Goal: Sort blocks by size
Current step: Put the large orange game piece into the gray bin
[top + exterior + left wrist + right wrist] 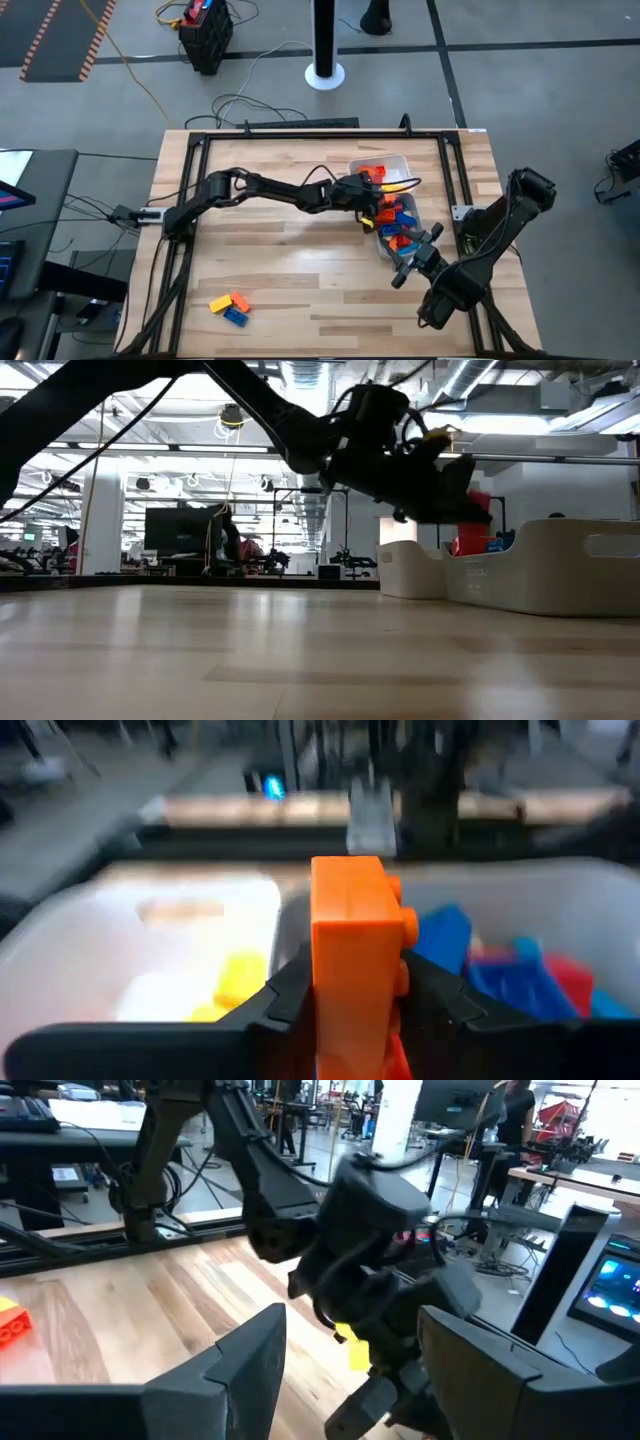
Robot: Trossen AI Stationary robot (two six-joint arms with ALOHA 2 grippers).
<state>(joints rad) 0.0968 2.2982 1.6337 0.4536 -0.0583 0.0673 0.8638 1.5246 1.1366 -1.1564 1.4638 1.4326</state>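
Clamped between my left gripper's (350, 1010) dark fingers, a glossy, studded orange block (355, 940) hangs above the smooth white tub (400, 165); my right gripper (418, 255) waits open nearby.

My two arms are dark, nearly black, built of jointed tubular segments with bulky rounded housings at the wrists. Thin black cables loop along my left arm (270, 188). My right arm (480, 250) ends in broad, flat, angular dark fingers (250, 1360).
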